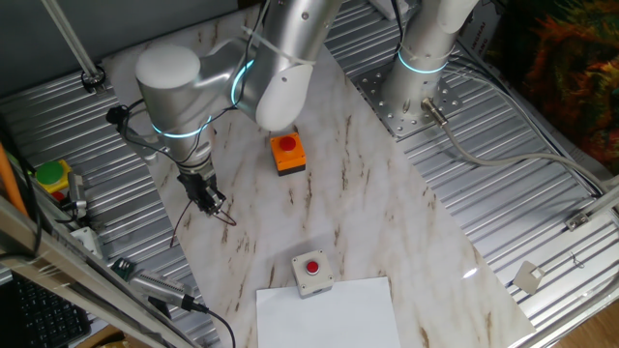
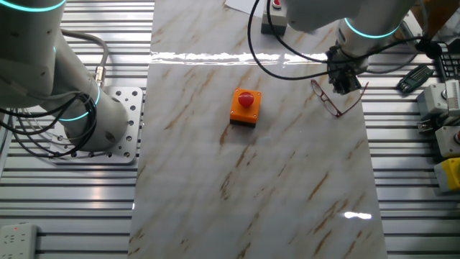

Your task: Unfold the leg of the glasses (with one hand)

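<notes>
Swinging the leg out slowly suits the glasses (image 2: 333, 98) right of the orange box (image 2: 245, 107); gripper (image 2: 343, 81) pinch unclear.

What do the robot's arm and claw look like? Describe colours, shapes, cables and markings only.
The arm is built of smooth, rounded silver-grey segments, with glowing cyan rings at the joints. A thin black cable loops along it toward the wrist. The claw is small, black and two-fingered. No lettering is readable.
</notes>
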Available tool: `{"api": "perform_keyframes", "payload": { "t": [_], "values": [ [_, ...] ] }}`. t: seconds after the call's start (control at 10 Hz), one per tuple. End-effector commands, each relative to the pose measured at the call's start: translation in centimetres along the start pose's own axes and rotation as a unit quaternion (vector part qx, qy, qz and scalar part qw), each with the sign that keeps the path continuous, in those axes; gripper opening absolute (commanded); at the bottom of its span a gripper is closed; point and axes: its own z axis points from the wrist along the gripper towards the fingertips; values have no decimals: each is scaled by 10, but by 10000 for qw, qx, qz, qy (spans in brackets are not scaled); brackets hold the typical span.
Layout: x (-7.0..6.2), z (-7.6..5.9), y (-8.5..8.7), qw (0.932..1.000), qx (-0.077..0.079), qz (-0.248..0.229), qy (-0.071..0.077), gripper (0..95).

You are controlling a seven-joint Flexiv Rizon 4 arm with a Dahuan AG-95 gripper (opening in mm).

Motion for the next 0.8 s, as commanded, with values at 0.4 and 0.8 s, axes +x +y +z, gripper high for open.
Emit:
{"api": "perform_keyframes", "payload": {
  "t": [0.4, 0.8],
  "values": [
    [2, 7, -5, 10000, 30, -11, -47, 190],
    [3, 11, -8, 10000, 36, -3, -84, 190]
  ]
}}
